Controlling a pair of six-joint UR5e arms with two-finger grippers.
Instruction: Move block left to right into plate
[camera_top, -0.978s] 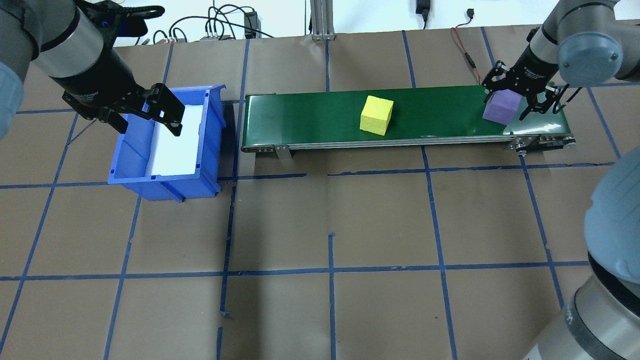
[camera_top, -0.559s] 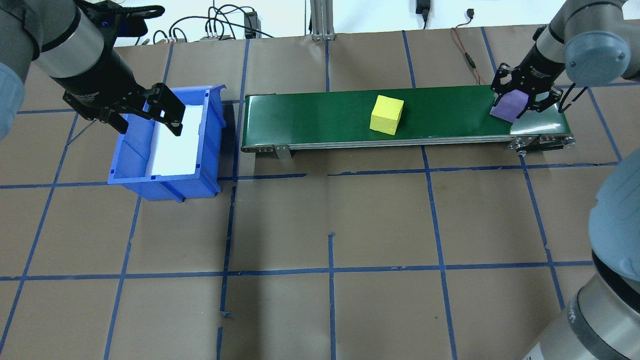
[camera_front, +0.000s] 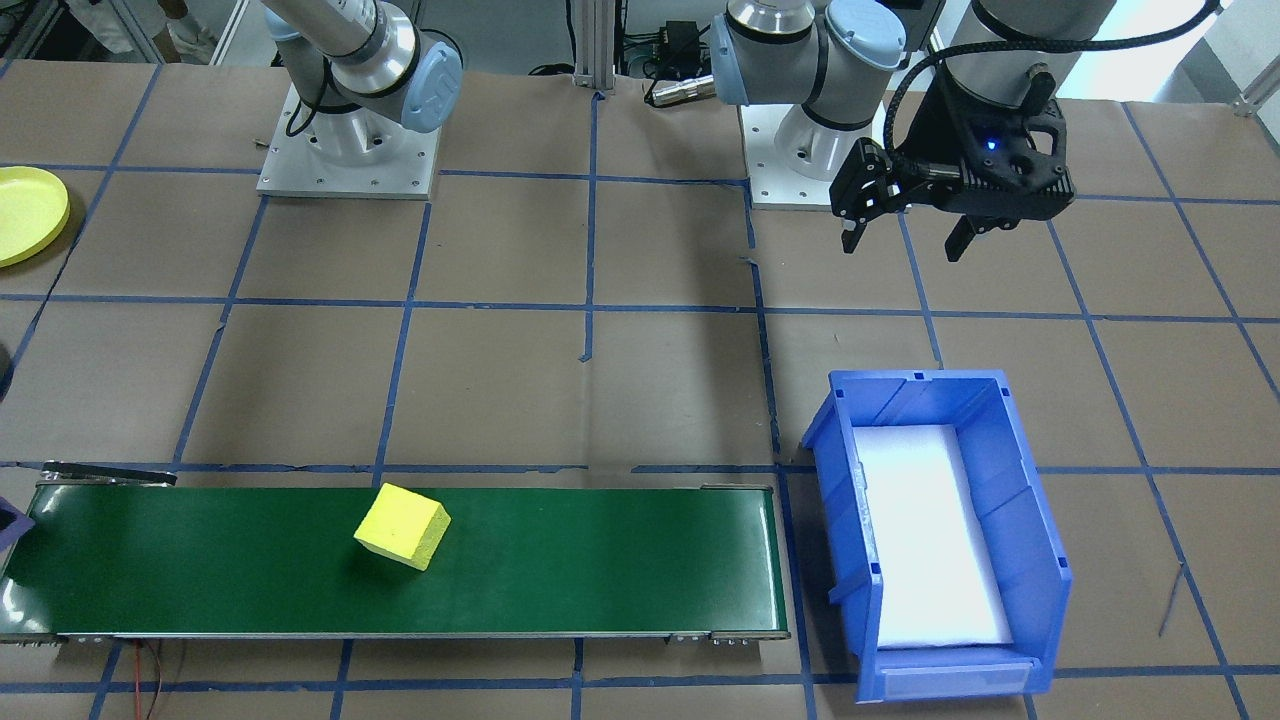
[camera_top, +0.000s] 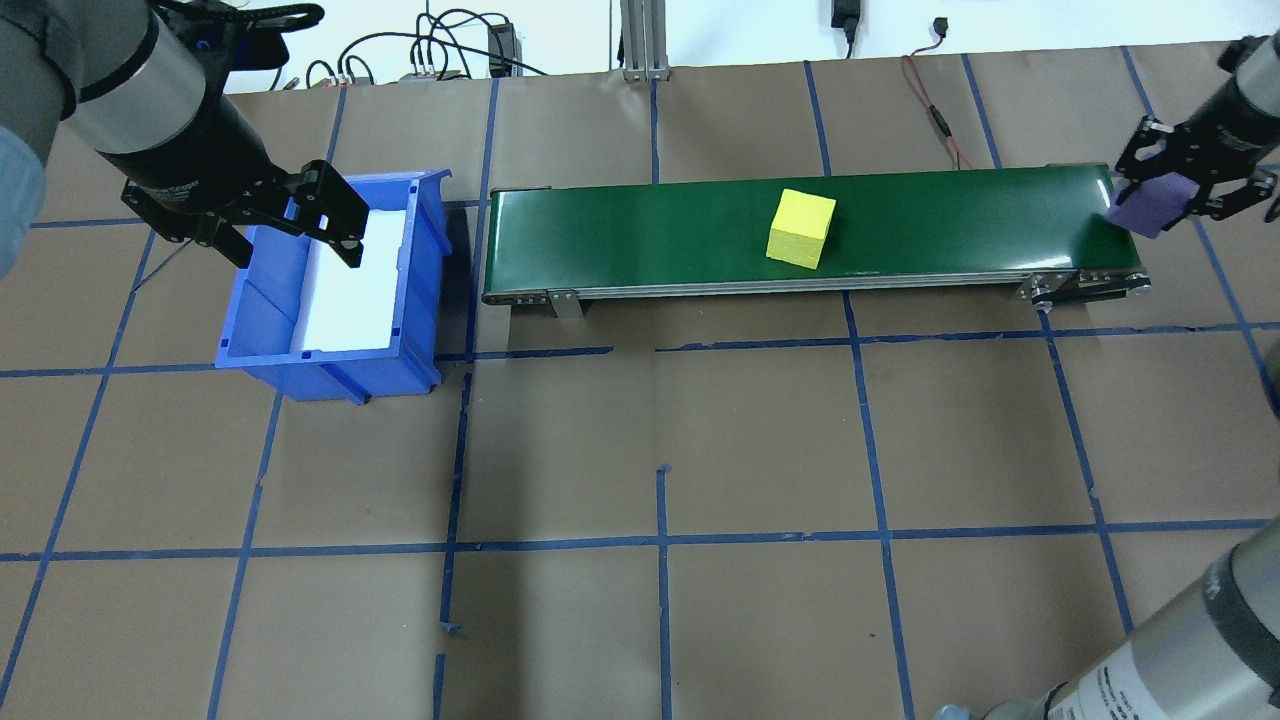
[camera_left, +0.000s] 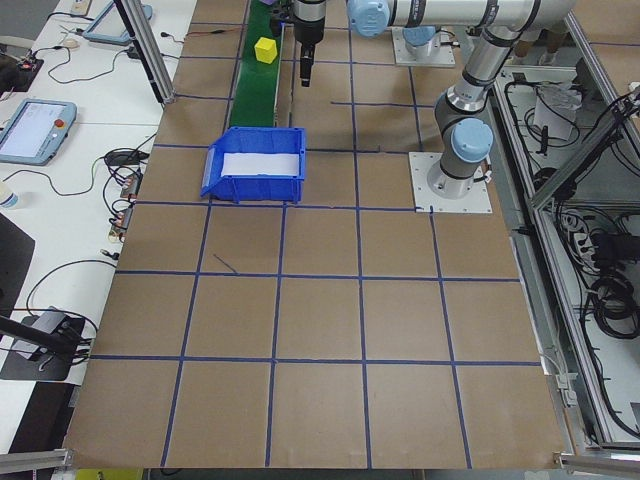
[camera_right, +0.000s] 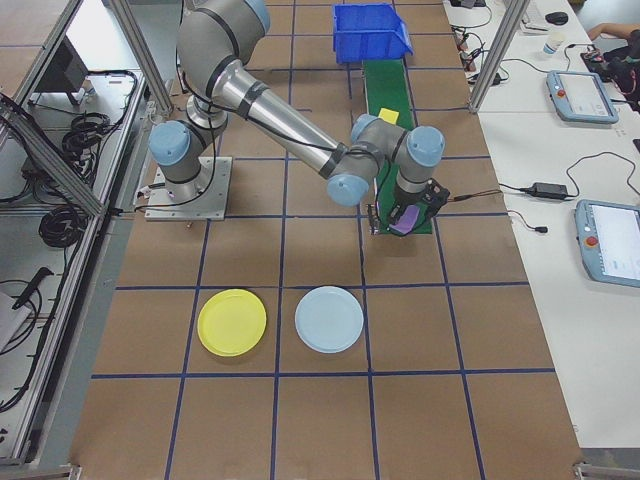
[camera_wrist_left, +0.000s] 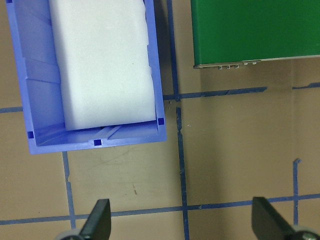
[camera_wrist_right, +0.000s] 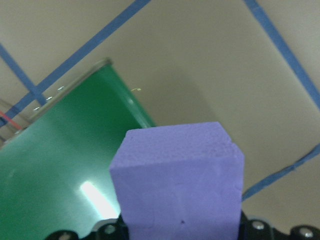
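Purple foam block (camera_top: 1150, 212), matte cube, clamped in R hand (camera_top: 1190, 190).

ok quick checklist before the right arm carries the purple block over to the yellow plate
1. Grip on the purple block: ok, the right gripper is shut on it.
2. Block clear of the conveyor belt: ok, it hangs past the belt's right end in the overhead and right wrist views.
3. Yellow plate free: ok, nothing lies in it.
4. Right target: ok, but a pale blue plate sits beside it, so aim for the yellow one.
5. Yellow block: ok, on the belt, apart from the right gripper.
6. Left gripper: ok, open and empty by the blue bin, out of the way.
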